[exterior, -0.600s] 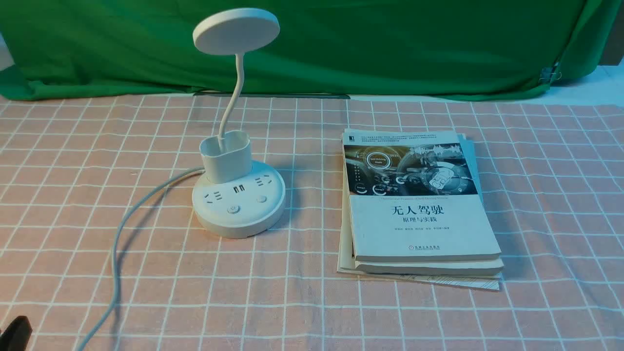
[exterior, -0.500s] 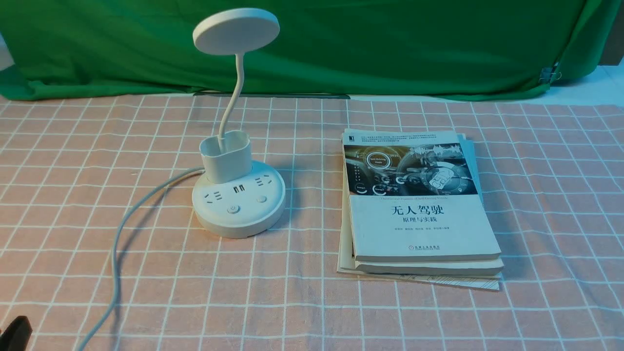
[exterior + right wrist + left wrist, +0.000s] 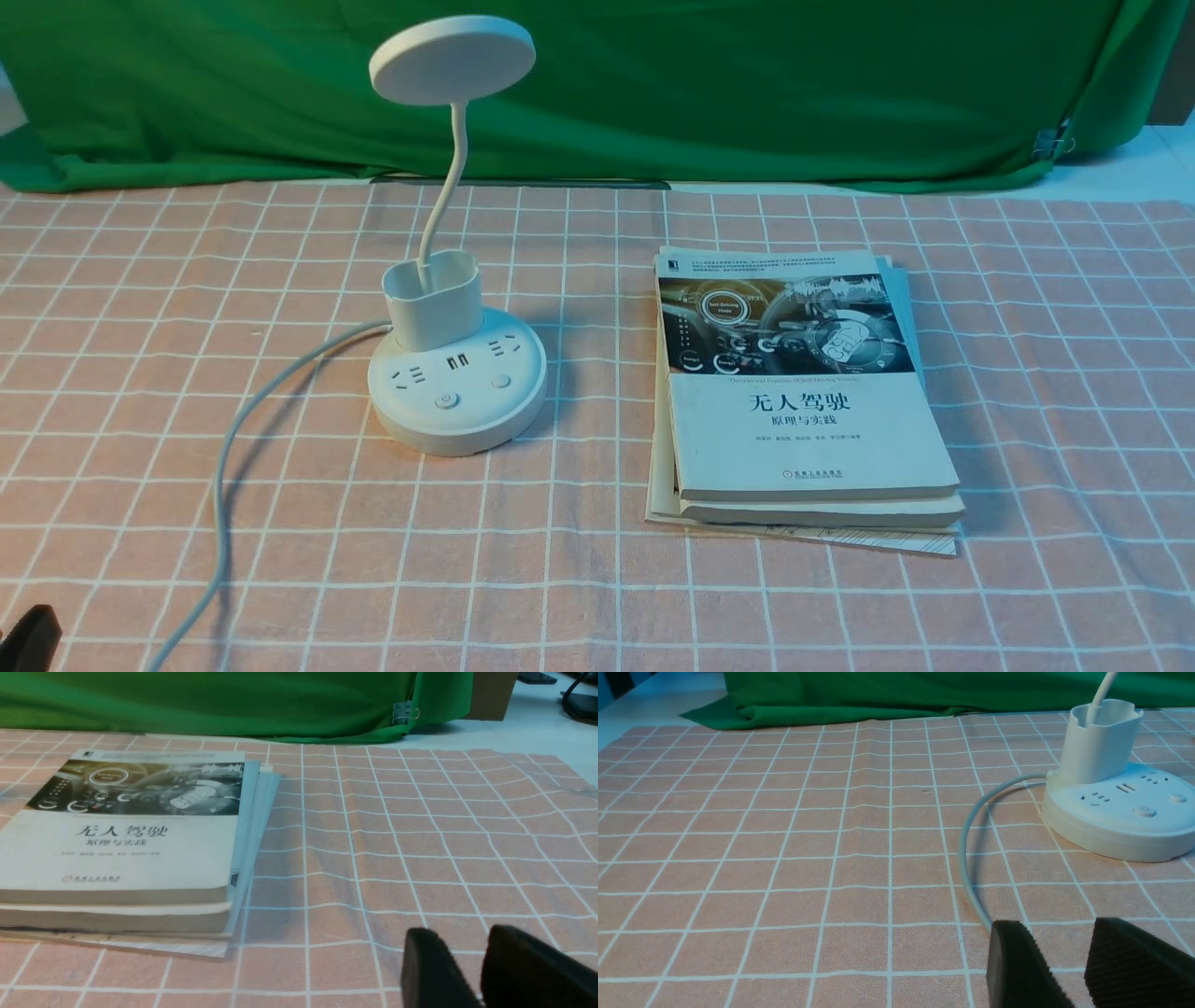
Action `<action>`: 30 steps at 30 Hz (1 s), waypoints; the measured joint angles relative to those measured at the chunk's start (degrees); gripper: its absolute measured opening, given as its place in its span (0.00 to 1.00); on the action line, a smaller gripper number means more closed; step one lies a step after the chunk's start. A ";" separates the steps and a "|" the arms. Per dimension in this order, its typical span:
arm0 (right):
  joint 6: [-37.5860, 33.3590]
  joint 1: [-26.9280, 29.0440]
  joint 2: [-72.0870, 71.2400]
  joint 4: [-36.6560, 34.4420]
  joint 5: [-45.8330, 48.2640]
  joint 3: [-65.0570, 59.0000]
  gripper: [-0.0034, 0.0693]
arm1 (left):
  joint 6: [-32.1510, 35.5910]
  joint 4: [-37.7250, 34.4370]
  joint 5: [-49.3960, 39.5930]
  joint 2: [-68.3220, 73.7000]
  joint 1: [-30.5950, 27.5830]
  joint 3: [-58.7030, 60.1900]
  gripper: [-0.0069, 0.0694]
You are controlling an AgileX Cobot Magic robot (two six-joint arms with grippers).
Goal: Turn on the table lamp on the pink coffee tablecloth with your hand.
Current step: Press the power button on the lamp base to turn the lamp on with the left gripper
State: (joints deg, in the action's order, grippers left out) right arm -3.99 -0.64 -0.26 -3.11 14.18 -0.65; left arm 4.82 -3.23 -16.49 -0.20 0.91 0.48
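Observation:
The white table lamp stands left of centre on the pink coffee tablecloth. Its disc head is up on the gooseneck and not lit. Its round base carries sockets and a power button, and its white cord runs to the front left. In the left wrist view the base and button lie ahead of my left gripper, well apart from it. That gripper's fingers stand slightly apart and empty, beside the cord. My right gripper is empty too, with a narrow gap, low over the cloth.
A stack of books lies right of the lamp, and shows in the right wrist view. A green backdrop cloth closes the far side. A black bit of my left arm shows at the front left corner.

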 joint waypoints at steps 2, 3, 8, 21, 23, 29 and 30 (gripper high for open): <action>0.00 0.00 0.00 0.00 0.00 0.00 0.38 | 0.00 0.00 0.00 0.00 0.00 0.00 0.41; 0.00 0.00 0.00 0.00 0.00 0.00 0.38 | 0.00 0.00 0.00 0.00 0.00 0.00 0.41; 0.00 0.00 0.00 0.00 0.00 0.00 0.38 | 0.00 0.00 0.00 0.00 0.00 0.00 0.41; 0.00 0.00 0.00 0.00 0.00 0.00 0.38 | 0.00 0.17 0.00 0.00 0.00 0.00 0.41; 0.00 0.00 0.00 0.00 0.00 0.00 0.38 | 0.04 0.65 0.10 0.00 0.00 0.00 0.41; 0.00 0.00 0.00 0.00 0.00 0.00 0.38 | 1.10 0.97 13.28 0.00 0.00 0.00 0.41; 0.00 0.00 0.00 0.00 0.00 0.00 0.38 | 1.10 0.97 17.86 0.00 0.00 0.00 0.41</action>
State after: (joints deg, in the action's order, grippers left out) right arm -3.99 -0.64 -0.26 -3.11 14.18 -0.65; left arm 5.92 -2.26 1.36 -0.20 0.91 0.48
